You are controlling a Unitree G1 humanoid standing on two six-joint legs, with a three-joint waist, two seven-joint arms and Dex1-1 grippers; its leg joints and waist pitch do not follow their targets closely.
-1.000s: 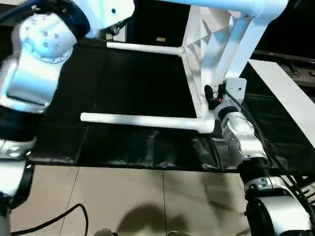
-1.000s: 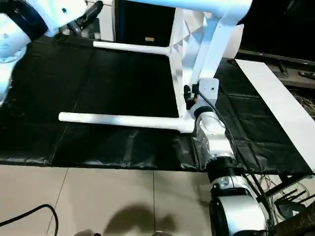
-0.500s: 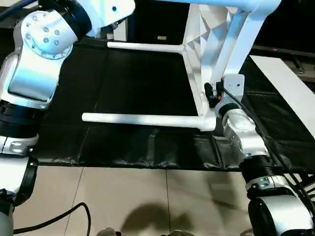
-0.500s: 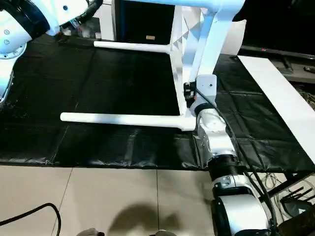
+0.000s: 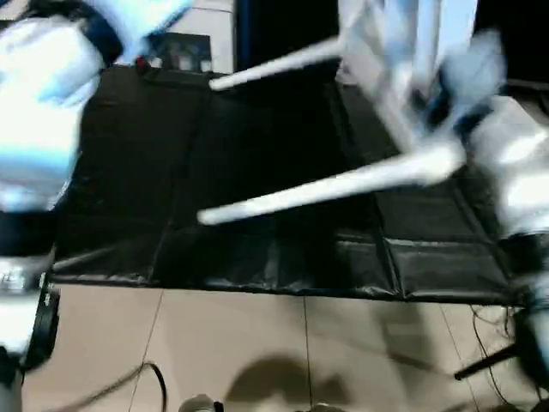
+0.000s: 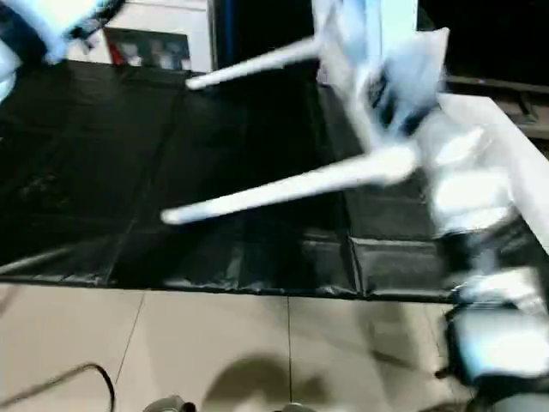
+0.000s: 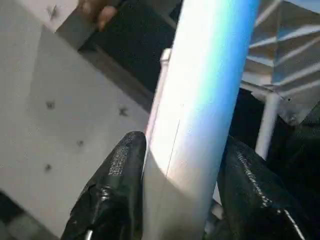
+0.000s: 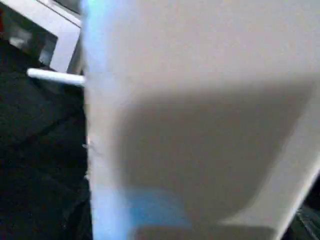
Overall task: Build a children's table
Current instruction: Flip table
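A black mat [image 5: 257,163] of joined panels fills the middle of the frame, its creased front edge meeting pale beige floor tiles [image 5: 257,343]. A dark cable [image 5: 150,378] curls at lower left (shadows pool nearby).

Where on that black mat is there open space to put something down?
The black mat lies bare between the left arm and the two white legs sticking out sideways. The tiled floor in front of the mat is also free, apart from a cable. It is crowded on the right, around the tabletop and the right arm.
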